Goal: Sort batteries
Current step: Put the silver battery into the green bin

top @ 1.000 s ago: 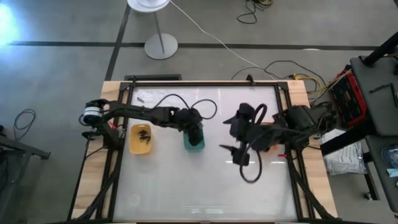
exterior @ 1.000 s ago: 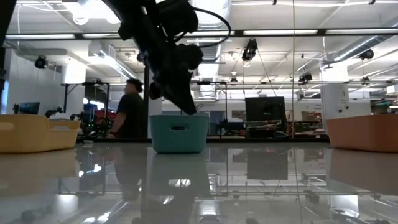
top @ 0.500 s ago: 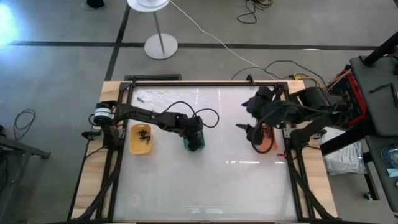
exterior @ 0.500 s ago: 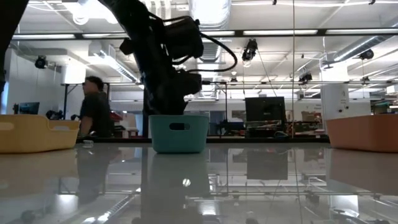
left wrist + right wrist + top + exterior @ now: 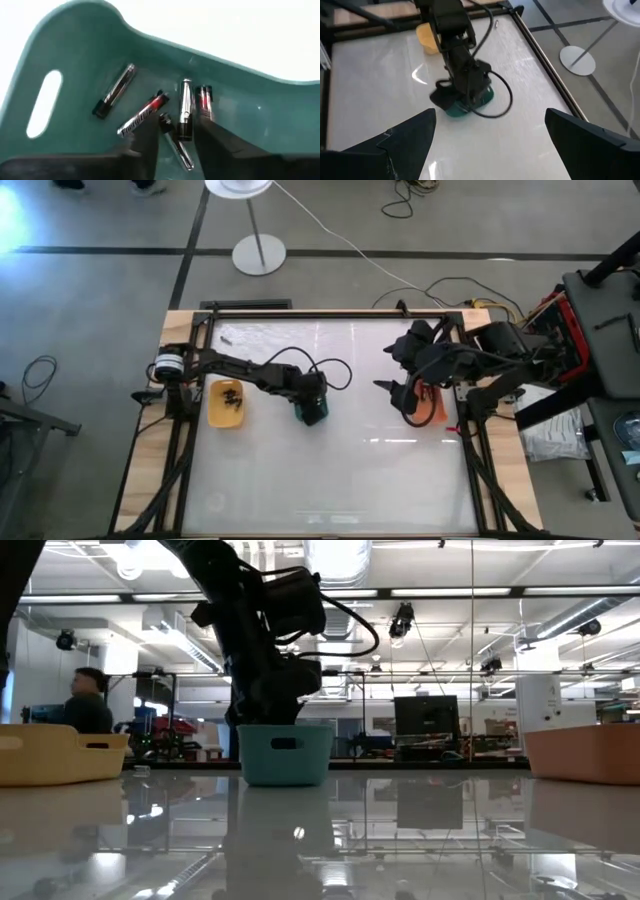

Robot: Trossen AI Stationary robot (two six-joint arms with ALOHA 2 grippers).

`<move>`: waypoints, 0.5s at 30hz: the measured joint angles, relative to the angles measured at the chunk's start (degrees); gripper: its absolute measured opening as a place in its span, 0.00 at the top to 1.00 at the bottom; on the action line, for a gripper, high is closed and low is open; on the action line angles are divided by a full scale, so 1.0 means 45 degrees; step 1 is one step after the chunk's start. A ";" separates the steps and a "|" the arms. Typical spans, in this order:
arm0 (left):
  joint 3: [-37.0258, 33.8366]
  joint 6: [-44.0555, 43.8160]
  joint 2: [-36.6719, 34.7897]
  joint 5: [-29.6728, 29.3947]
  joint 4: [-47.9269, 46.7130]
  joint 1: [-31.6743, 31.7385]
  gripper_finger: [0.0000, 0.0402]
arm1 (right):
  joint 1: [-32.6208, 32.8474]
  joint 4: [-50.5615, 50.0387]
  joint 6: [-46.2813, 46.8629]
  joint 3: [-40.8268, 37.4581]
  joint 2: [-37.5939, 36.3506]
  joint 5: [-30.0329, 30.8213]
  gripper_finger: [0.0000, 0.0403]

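Observation:
My left gripper [image 5: 176, 131] reaches down into the teal tray [image 5: 75, 55], which stands mid-table [image 5: 312, 410]. Its fingers are a little apart. Several batteries lie flat on the tray's floor: a dark-ended one [image 5: 114, 91], a red and silver one [image 5: 142, 114], a silver one [image 5: 185, 107] and a red one [image 5: 205, 102]. One more silver battery [image 5: 176, 146] lies between the two fingers, narrower than their gap. My right gripper [image 5: 400, 392] hangs open high above the table's right side, holding nothing.
A yellow tray [image 5: 228, 402] with dark batteries in it stands left of the teal tray. An orange tray [image 5: 434, 404] lies at the right edge, under my right arm. The glossy white table [image 5: 330, 480] stretches toward the near edge. A person [image 5: 85, 712] is in the room behind.
My left gripper has gone down from above the teal tray into it and tipped steeper. My right gripper has drawn back from mid-table toward the right and far edges, over the orange tray. The person in the background has walked to the left.

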 joint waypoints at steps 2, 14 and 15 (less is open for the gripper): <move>0.0004 -0.0004 -0.0079 0.0000 -0.0146 0.0000 0.70 | 0.0000 -0.0070 -0.0160 -0.0173 -0.0070 0.0036 0.09; 0.2593 0.0722 -0.3225 -0.0074 -0.3768 -0.1288 0.41 | 0.0000 0.0824 0.1243 -0.3834 -0.0116 0.0384 0.09; 0.2842 0.0766 -0.3659 -0.0323 -0.3951 -0.1447 0.40 | 0.0000 0.0937 0.1700 -0.4418 -0.0163 0.0542 0.09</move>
